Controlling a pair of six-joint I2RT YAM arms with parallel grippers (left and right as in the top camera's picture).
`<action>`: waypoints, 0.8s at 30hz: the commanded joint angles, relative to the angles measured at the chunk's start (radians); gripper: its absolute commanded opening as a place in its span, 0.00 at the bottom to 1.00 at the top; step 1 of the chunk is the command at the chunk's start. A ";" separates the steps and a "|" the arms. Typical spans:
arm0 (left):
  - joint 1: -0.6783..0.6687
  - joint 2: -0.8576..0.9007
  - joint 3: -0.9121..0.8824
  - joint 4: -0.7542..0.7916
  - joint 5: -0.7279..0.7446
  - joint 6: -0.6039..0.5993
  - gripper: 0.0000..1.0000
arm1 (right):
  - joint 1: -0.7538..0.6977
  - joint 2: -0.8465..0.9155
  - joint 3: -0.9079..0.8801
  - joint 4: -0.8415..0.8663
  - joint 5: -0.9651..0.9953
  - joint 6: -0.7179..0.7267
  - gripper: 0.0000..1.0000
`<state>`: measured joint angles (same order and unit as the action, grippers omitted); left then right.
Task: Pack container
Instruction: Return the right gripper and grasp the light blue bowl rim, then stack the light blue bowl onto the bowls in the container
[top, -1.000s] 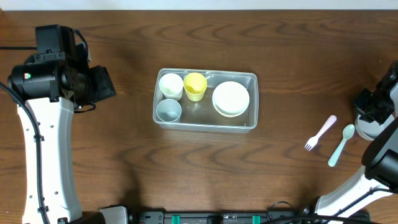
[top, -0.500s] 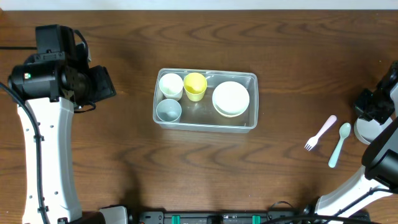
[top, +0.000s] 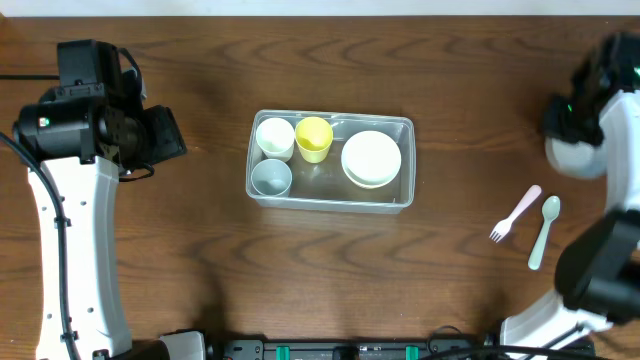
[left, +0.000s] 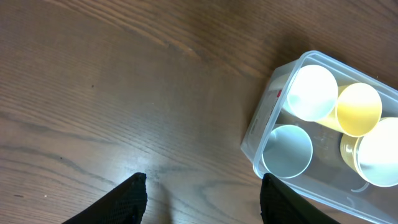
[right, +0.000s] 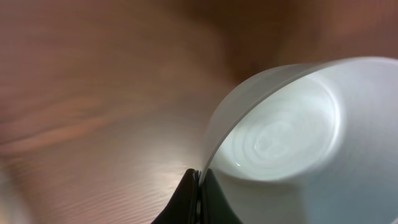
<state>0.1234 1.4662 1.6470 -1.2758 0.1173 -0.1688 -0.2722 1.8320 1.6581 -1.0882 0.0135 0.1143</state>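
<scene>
Clear plastic container sits mid-bench, already carrying three cups and stacked bowls. The right gripper, jaws pinched shut on the rim of a white bowl, holds it at the far right, well apart from the container. The left gripper hovers beside the container's end, jaws parted and empty. The step in hand looks like carrying this bowl across; next comes finding a free spot inside. A fork and spoon lie unpacked.
</scene>
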 joint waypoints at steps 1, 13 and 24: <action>0.005 0.004 -0.003 -0.003 0.003 -0.005 0.59 | 0.159 -0.163 0.063 -0.008 -0.020 -0.107 0.01; 0.004 0.004 -0.003 -0.003 0.003 -0.005 0.59 | 0.689 -0.176 0.034 -0.033 -0.021 -0.216 0.01; 0.005 0.004 -0.003 -0.003 0.003 -0.005 0.59 | 0.845 0.031 0.033 -0.034 -0.023 -0.205 0.01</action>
<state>0.1234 1.4662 1.6470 -1.2758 0.1173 -0.1688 0.5484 1.8236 1.6985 -1.1225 -0.0116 -0.0776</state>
